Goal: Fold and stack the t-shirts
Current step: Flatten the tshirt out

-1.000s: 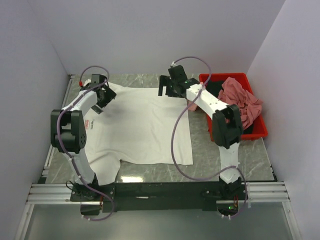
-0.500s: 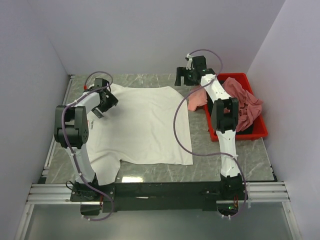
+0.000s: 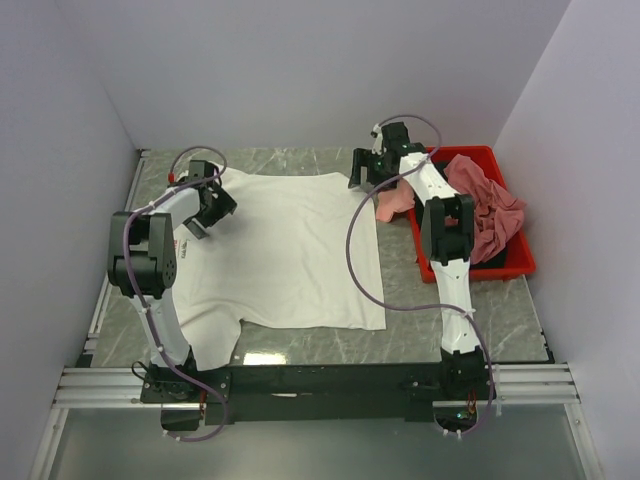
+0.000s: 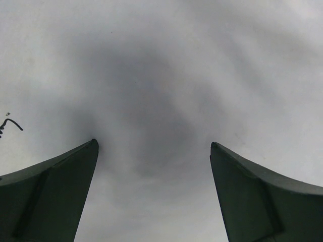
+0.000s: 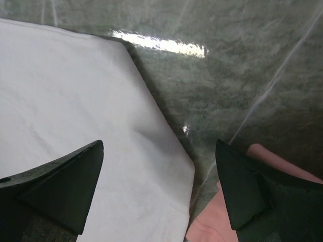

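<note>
The white t-shirt (image 3: 285, 250) lies spread flat, left of centre on the table (image 3: 510, 320). Your left gripper (image 4: 154, 146) and right gripper (image 5: 157, 143), both wide and empty, hover over its far corners, the left probably closer. The cloth should handle soft, light and limp: pinch those far corner edges.

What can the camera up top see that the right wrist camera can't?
Only the top camera shows both arms, the left claw, the red bin with a rose t-shirt in it, and the whole white t-shirt. Only the right wrist camera shows up close that the right claw is open over the white t-shirt's corner. Both show the white t-shirt, the marble table and a pink cloth beside the shirt.
</note>
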